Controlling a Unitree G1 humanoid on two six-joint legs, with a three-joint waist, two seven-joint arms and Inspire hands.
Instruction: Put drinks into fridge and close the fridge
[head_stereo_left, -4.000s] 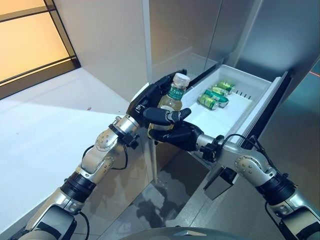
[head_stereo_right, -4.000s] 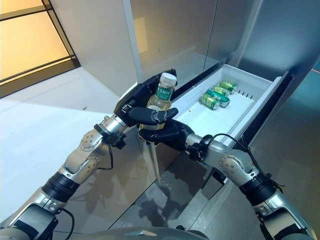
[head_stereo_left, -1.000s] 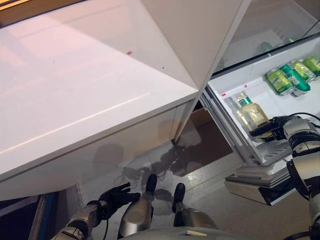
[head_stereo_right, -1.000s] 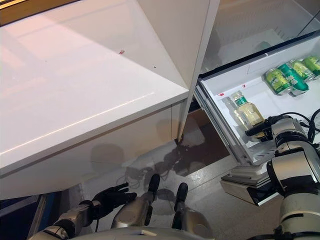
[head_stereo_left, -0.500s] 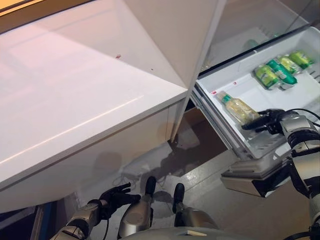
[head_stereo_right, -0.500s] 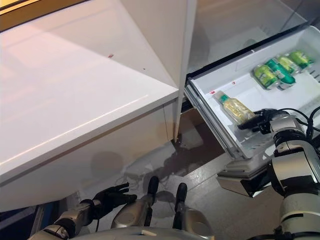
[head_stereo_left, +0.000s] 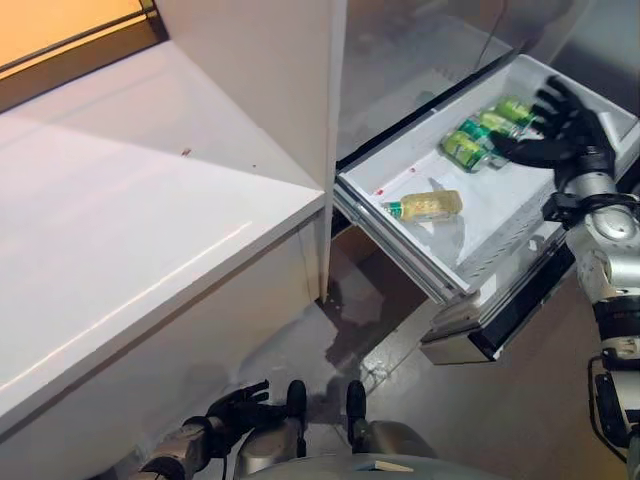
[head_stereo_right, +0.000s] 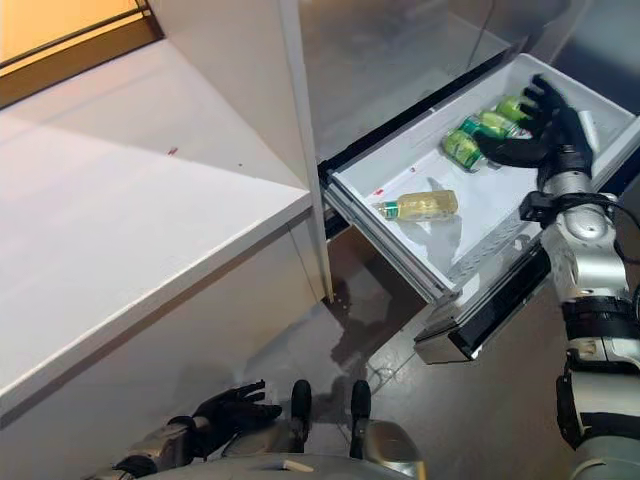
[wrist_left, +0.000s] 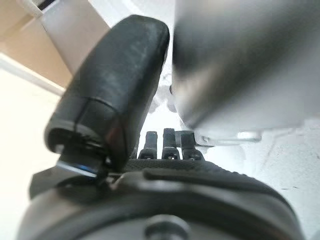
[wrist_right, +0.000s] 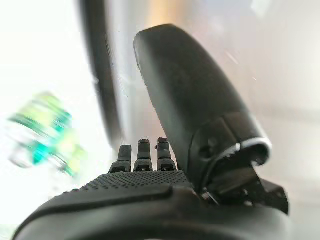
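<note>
A clear bottle of pale yellow drink (head_stereo_left: 428, 205) with a white cap lies on its side in the white fridge drawer (head_stereo_left: 395, 168), which stands pulled out. Several green cans (head_stereo_left: 482, 133) lie at the drawer's far end. My right hand (head_stereo_left: 560, 130) hovers open above the far right part of the drawer, beside the cans, holding nothing; the right wrist view shows its straight fingers (wrist_right: 144, 154) and blurred cans (wrist_right: 47, 132). My left hand (head_stereo_right: 235, 410) hangs low near the floor, fingers spread and empty.
A white counter (head_stereo_left: 130, 240) fills the left side, with a tall white panel (head_stereo_left: 290, 90) between it and the fridge. The drawer's dark front (head_stereo_left: 500, 320) juts out over the grey floor (head_stereo_left: 500, 420).
My right hand has let go of the bottle and moved to the drawer's far end, fingers spread. The bottle now lies loose in the drawer. The camera has shifted.
</note>
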